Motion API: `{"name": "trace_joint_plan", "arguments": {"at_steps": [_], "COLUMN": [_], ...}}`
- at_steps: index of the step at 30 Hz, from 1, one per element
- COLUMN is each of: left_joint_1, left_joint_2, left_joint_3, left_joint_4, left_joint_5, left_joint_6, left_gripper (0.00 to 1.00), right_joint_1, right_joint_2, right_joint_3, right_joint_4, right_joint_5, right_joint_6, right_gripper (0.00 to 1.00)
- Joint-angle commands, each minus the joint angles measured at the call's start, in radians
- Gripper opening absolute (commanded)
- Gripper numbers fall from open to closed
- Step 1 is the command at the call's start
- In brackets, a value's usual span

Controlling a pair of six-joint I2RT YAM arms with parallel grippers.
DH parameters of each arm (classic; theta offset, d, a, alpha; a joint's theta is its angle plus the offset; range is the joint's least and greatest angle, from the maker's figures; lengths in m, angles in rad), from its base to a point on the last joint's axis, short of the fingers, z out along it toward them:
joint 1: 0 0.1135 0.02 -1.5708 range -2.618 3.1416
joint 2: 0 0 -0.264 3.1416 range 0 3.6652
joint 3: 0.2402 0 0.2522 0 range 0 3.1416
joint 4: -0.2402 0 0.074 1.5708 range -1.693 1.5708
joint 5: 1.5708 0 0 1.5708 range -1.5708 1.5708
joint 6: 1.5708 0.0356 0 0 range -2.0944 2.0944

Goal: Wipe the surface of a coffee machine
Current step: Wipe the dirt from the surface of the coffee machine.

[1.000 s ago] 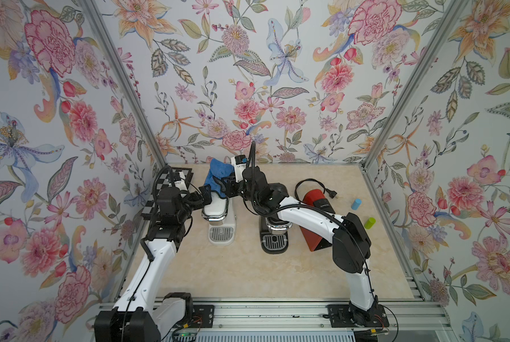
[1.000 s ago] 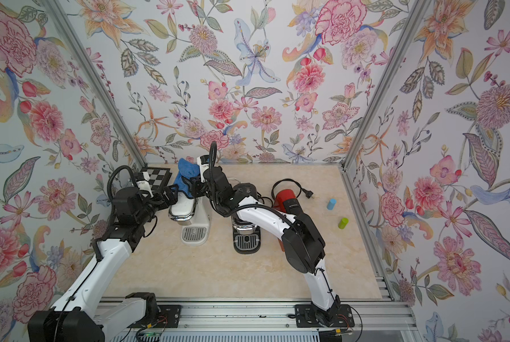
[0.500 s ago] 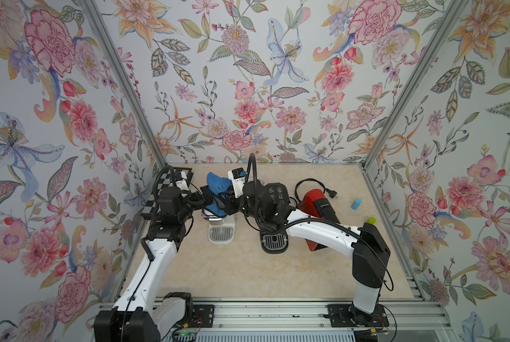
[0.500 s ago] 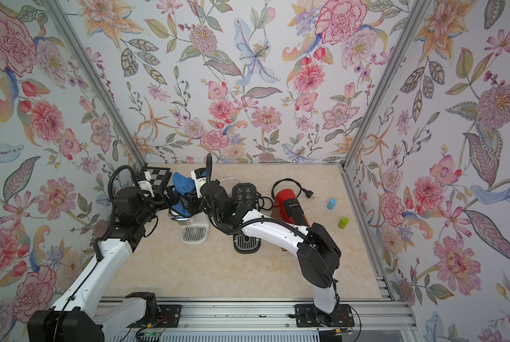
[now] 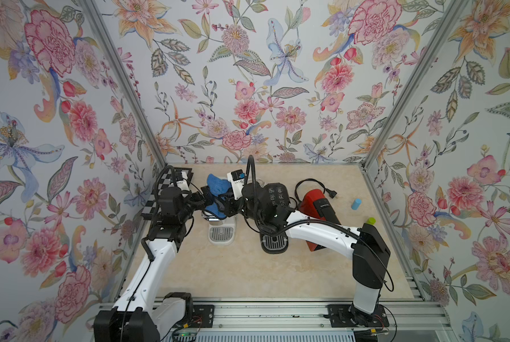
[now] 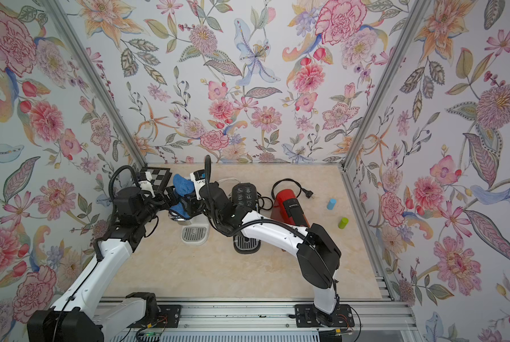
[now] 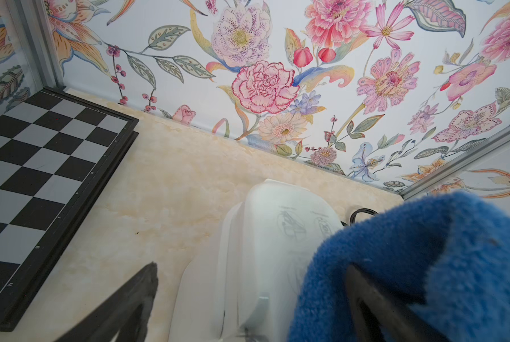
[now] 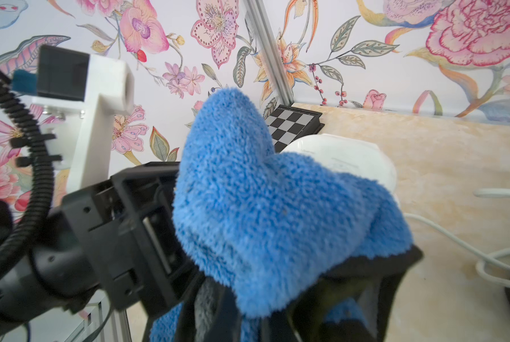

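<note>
The big tan table has flowery walls on three sides. The left arm and the right arm both reach to the back left part of the table and meet there.

A black and white checkered board lies flat in the back left corner. Three coffee machines stand in a row. The white coffee machine is next to the board. The black coffee machine is in the middle, partly under the right arm. The red coffee machine is on the right, with a black cord curled behind it.

A fluffy blue cloth sits on top of the white coffee machine and hangs down over it. The right gripper is squeezed tight on the cloth. The left gripper is spread wide, right by the white coffee machine, and the cloth falls over one of its fingers.

A little blue peg and a little green peg stand far off by the right wall.
</note>
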State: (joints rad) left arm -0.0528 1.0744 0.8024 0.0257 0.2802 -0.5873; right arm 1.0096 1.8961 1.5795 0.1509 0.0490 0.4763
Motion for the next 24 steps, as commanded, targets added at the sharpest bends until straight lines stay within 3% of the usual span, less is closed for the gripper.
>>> {"name": "trace_joint_plan", "arguments": {"at_steps": [1, 13, 18, 24], "left_joint_1": [-0.022, -0.022, -0.023, -0.023], "left_joint_2": [0.011, 0.010, 0.011, 0.011], "left_joint_3": [-0.007, -0.006, -0.004, -0.003], "left_joint_4": [0.013, 0.010, 0.007, 0.005], "left_joint_5": [0.007, -0.003, -0.006, -0.006], "left_joint_6": [0.023, 0.027, 0.030, 0.030], "left_gripper": [0.99, 0.99, 0.99, 0.99], "right_joint_1": [-0.051, -0.137, -0.109, -0.056], "right_joint_2": [0.069, 0.159, 0.051, -0.148], "right_joint_3": [0.077, 0.202, 0.117, -0.031], "right_joint_4": [0.005, -0.014, -0.010, -0.040], "right_joint_5": [-0.025, -0.010, 0.029, 0.159], "right_joint_6": [0.009, 0.051, 0.004, -0.115], "right_gripper": [0.00, 0.00, 0.00, 0.00]}}
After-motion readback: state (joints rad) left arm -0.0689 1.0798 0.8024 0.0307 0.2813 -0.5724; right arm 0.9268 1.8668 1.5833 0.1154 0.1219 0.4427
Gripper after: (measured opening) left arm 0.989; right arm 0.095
